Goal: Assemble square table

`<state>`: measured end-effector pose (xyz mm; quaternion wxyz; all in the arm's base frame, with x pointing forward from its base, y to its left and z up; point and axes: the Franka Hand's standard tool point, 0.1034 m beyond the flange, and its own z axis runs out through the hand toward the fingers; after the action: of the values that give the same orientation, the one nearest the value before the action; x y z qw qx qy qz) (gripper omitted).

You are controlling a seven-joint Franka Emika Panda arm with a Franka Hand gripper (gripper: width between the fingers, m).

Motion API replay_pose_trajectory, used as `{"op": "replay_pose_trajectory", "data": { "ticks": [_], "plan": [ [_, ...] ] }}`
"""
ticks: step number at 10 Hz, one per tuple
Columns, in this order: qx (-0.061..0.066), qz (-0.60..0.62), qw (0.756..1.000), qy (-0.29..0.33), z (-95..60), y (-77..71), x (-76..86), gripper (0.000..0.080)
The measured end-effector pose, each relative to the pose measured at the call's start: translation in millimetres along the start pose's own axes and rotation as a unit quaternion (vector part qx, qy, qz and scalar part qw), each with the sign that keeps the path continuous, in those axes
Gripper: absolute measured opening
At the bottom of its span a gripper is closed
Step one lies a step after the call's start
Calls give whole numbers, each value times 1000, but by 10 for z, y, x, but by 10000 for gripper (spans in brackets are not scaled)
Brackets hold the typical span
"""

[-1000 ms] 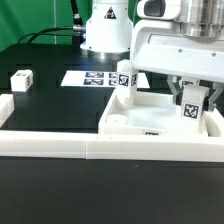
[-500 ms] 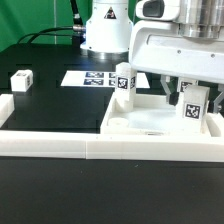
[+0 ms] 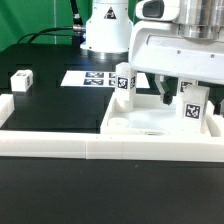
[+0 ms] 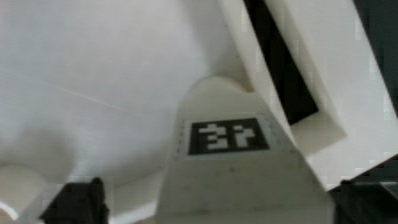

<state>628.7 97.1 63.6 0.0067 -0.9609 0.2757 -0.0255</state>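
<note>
- I see the gripper (image 3: 177, 95) low over the square table top (image 3: 150, 122), on the exterior view's right, with its big white housing filling the upper corner of that view.
- Its jaws are spread: one dark fingertip (image 3: 165, 97) shows clear of the leg block (image 3: 192, 104) standing there, and I see nothing pinched between them.
- That leg block stands upright on the slab's corner towards the exterior view's right, its tag facing the camera, just beside the fingertip.
- A second leg block (image 3: 124, 81) stands upright on the slab's far corner, towards the exterior view's left of the gripper.
- A third leg block (image 3: 20, 80) lies well apart on the black table (image 3: 55, 110), near the exterior view's left edge.
- In the wrist view I get a white leg (image 4: 228, 135) with its tag, close up, and a dark fingertip (image 4: 80, 200) at the frame edge.
- The slab sits against the low white border wall (image 3: 60, 146).
- The marker board (image 3: 90, 77) lies flat beyond, by the robot's base (image 3: 105, 35).
</note>
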Motion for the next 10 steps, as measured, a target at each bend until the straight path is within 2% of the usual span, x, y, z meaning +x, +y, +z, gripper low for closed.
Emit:
{"op": "replay_pose_trajectory", "data": {
  "ticks": [5, 6, 7, 8, 9, 10],
  "plan": [
    [2, -2, 1000, 0, -17, 1, 14, 649],
    [22, -25, 999, 3, -249, 18, 111, 648],
    [34, -26, 999, 7, -488, 134, 132, 649],
    [38, -47, 998, 8, -569, 306, 154, 649],
    [40, -91, 995, 12, -599, 530, 254, 649],
    [47, -121, 991, 34, -613, 832, 429, 649]
  ]
}}
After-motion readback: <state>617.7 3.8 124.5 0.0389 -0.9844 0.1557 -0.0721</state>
